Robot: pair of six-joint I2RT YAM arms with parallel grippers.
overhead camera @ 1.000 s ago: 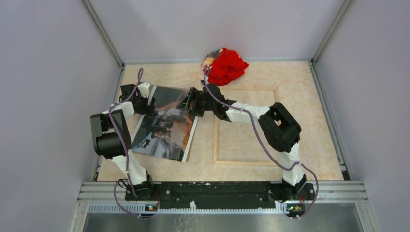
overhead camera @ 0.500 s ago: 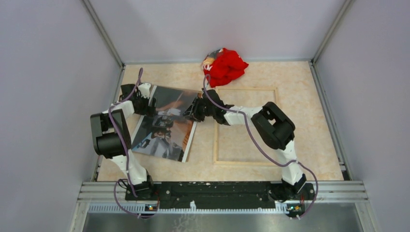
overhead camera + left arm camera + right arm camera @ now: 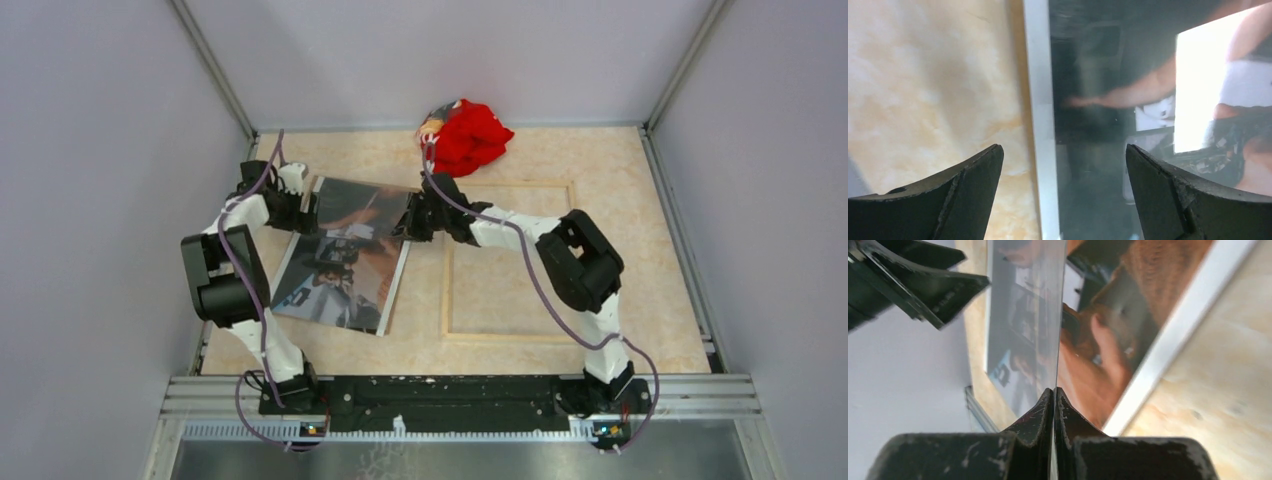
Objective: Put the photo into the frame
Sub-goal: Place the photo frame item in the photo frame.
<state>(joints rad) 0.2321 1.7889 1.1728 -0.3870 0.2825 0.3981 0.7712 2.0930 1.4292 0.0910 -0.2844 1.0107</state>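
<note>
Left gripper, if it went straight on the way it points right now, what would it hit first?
Most likely the photo: the left gripper is open and aimed at its white-bordered edge, beside the bare table. How far above the print it hangs is unclear.

Nothing legible from my station. I checked the photo [image 3: 340, 262] in all three views: imagery only, no lettering I can make out. Same for the red cloth [image 3: 470, 135]: no label, brand or number readable.
</note>
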